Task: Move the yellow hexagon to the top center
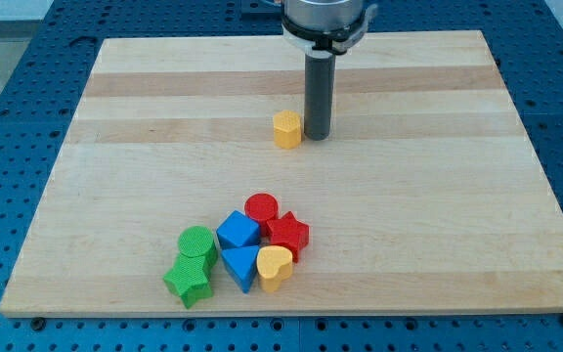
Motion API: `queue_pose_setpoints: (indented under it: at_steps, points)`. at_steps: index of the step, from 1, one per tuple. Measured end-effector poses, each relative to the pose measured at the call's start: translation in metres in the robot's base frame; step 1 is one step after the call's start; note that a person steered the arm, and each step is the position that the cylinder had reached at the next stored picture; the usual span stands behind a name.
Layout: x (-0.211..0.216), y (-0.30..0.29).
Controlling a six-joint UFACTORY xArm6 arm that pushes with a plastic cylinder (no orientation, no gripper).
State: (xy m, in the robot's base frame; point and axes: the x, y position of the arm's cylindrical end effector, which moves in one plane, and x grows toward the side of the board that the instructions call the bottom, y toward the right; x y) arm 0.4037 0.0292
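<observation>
The yellow hexagon (286, 129) stands on the wooden board (438, 176), a little above the board's middle and near its centre line. My tip (318, 135) is the lower end of the dark rod hanging from the view's top. It sits right beside the hexagon on its right side, touching or almost touching it.
A cluster of blocks lies near the view's bottom centre: a red cylinder (260, 208), a red star (287, 235), a blue cube (238, 233), a blue triangle (241, 265), a yellow heart (275, 266), a green cylinder (197, 243) and a green star (189, 281). Blue pegboard surrounds the board.
</observation>
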Motion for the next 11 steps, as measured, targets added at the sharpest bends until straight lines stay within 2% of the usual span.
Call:
queue_pose_setpoints:
  at_steps: [3, 6, 7, 8, 9, 10, 11]
  points:
    - [0.036, -0.045]
    - [-0.098, -0.04]
    - [-0.108, -0.04]
    - [-0.09, -0.031]
    - [-0.099, -0.005]
    - [-0.128, 0.0]
    - [-0.138, 0.0]
